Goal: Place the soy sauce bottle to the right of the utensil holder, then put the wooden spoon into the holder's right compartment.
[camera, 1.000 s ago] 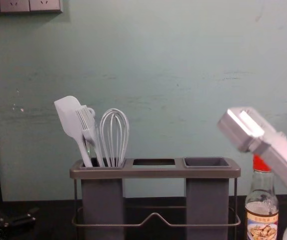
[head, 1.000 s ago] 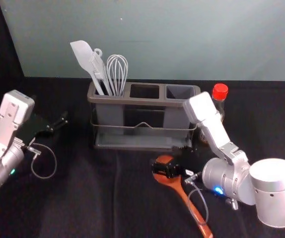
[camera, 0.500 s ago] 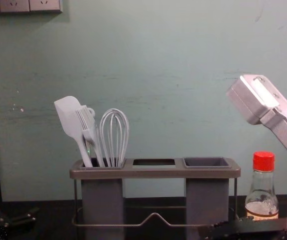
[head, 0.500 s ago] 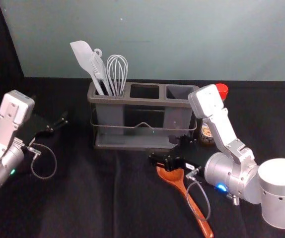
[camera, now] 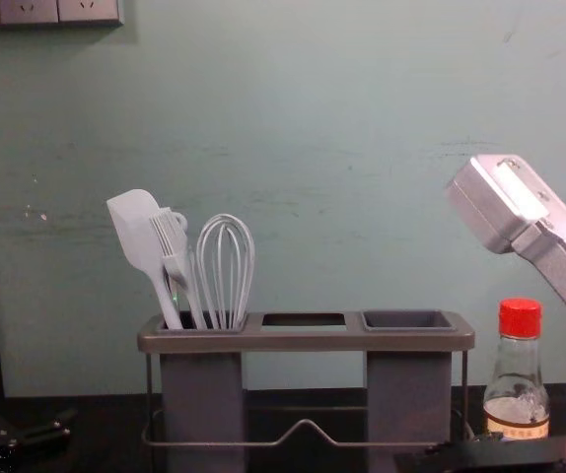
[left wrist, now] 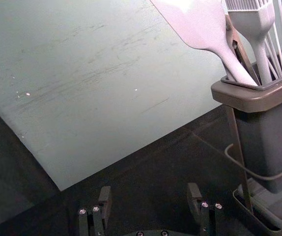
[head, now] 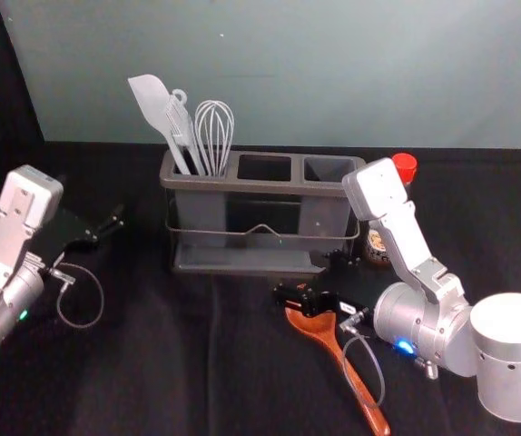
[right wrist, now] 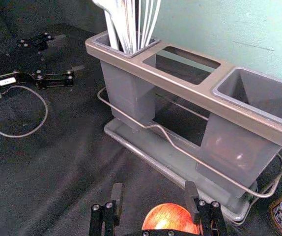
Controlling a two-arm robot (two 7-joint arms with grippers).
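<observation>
The soy sauce bottle (camera: 517, 394) stands upright just beside the utensil holder (camera: 306, 341), on its right, so I judge that the first part is done and that the step in hand is to take the wooden spoon (head: 313, 326). My right gripper (right wrist: 154, 188) is at the near side of the holder, by the bowl of this spoon; its two fingers are apart and they have no grip on anything. My left gripper (left wrist: 150, 191) is parked at the left, also with its fingers apart. The spoon lies on the dark cloth (head: 152, 372), near of the holder and toward its right half. Its long axis goes on a slant: the bowl points far and a little left, the handle comes near and to the right. For the next move, I think I must bring my fingers to both sides of the spoon, close them firmly, and lift. Then I should turn the long axis upright, probably with the handle down, and carry it over the right compartment (camera: 408, 404), without pushing the bottle beside it.
</observation>
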